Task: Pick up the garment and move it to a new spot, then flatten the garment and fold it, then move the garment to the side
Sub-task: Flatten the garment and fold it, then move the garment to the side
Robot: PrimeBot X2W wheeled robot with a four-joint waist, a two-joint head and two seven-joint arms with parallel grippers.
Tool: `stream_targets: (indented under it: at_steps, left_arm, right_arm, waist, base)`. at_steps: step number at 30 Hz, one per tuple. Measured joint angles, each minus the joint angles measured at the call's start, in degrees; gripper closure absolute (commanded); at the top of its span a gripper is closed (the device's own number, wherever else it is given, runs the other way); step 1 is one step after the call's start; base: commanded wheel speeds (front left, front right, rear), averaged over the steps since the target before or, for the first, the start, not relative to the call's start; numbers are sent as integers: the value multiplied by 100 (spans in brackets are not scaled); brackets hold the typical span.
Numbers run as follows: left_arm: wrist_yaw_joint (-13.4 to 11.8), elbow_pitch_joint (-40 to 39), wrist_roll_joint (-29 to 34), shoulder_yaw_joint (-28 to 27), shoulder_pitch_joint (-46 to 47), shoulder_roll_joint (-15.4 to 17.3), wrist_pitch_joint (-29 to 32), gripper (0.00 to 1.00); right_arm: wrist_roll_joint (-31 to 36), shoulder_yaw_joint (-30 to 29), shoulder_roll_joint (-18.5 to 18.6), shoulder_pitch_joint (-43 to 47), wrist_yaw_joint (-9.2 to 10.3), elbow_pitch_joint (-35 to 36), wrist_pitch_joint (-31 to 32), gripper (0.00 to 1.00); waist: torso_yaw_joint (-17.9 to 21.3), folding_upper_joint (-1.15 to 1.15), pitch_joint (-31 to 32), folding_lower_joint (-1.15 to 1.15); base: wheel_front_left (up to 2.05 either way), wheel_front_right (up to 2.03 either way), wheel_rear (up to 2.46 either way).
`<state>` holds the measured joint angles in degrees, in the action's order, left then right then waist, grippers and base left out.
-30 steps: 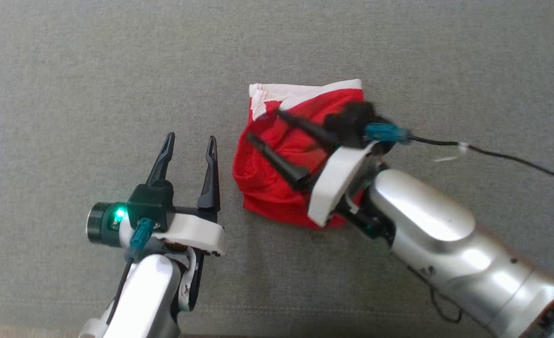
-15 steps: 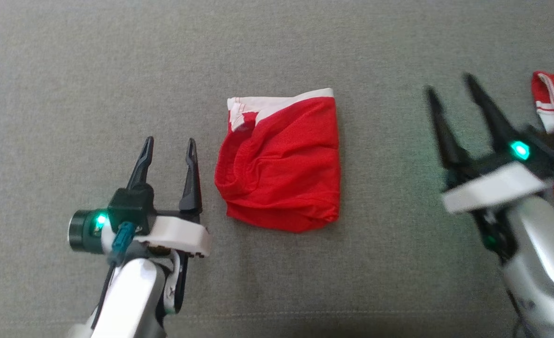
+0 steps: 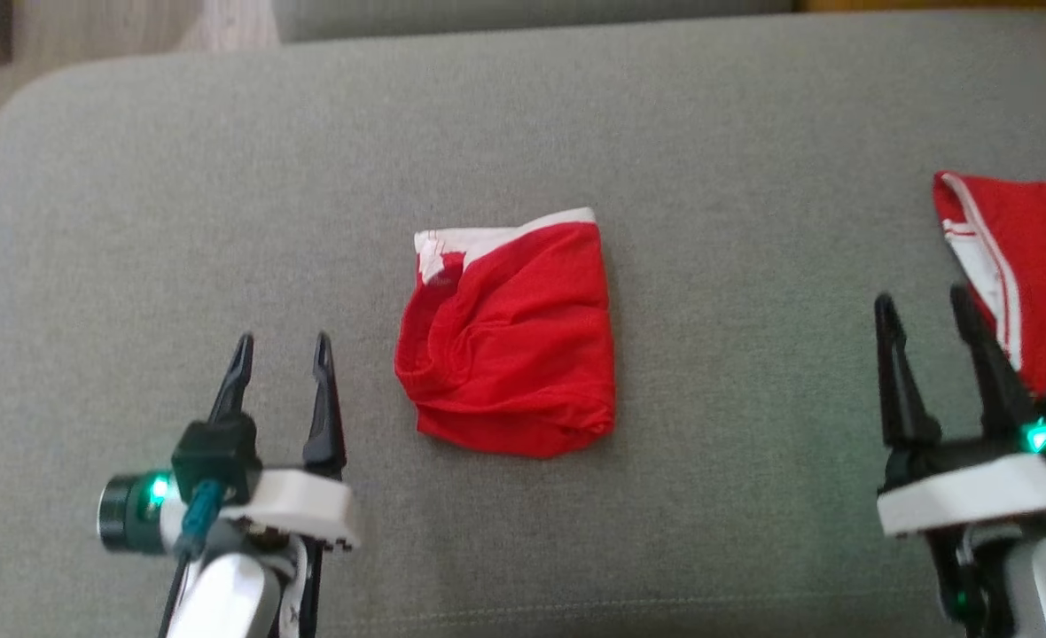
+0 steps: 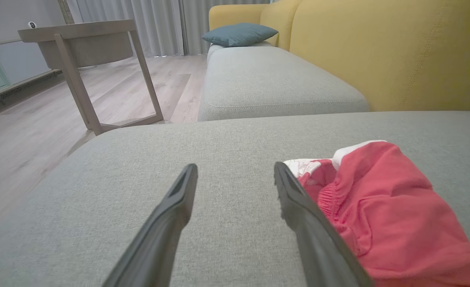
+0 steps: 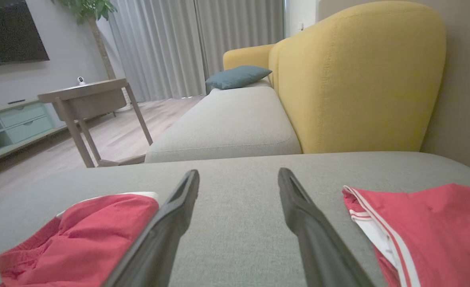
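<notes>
My left gripper (image 3: 283, 344) and right gripper (image 3: 922, 301) are both spread and empty over the grey cushion (image 3: 665, 133). The folded red garment (image 3: 510, 346) lies mid-cushion between them, just beside my left fingers. A second red garment (image 3: 1028, 266) lies at the right edge. My wrist views add the yellow backrest (image 5: 358, 79) and a blue pillow (image 5: 239, 75).

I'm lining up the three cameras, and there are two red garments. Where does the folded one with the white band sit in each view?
Head view: folded garment at centre.
Left wrist view: folded garment at lower right.
Right wrist view: folded garment at lower left.
Shared landmark: the grey cushion it lies on.
</notes>
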<state>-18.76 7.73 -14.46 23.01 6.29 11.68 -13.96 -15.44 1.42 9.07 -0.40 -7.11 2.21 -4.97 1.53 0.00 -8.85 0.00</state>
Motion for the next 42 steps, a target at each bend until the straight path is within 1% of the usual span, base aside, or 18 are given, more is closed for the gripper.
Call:
stream_targets:
  at_steps: [5,13,18,29,42]
  left_arm:
    - [-42,-64,-45,2,-318,110,87,0]
    - [-49,-159,-86,18,-658,214,213,0]
    - [-100,-267,-86,26,-840,278,286,0]
    - [-193,-411,-86,45,-882,345,364,0]
    - [-201,-439,-87,85,-879,369,380,0]
  right_arm:
    - [168,-102,-147,466,0,246,246,0]
    - [290,-199,-293,949,0,455,511,0]
    - [301,-208,-346,1140,0,565,666,0]
    - [344,-209,-412,1166,0,637,786,0]
    - [354,-248,-443,1165,0,637,803,0]
  waist:
    - [45,0,301,0]
    - [67,0,686,0]
    - [51,0,881,0]
    - [31,0,912,0]
    - [3,0,893,0]
  base:
    - [0,0,0]
    - [0,0,0]
    - [0,0,0]
    - [0,0,0]
    - [0,0,0]
